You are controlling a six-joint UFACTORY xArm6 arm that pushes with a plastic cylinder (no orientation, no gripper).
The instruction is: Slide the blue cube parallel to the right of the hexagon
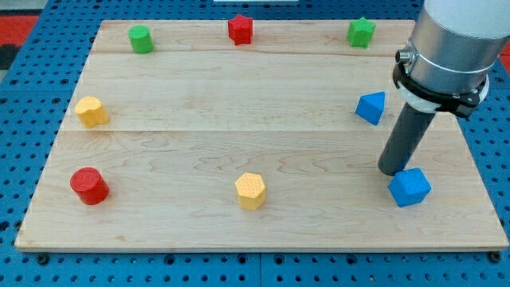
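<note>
The blue cube lies near the board's lower right. The yellow hexagon lies at the lower middle, well to the cube's left. My tip rests on the board just at the cube's upper left, touching or almost touching it. The dark rod rises from there to the grey arm at the view's top right.
A blue triangular block lies above my tip. A yellow block and a red cylinder are at the left. A green cylinder, a red star and a green star line the top edge of the wooden board.
</note>
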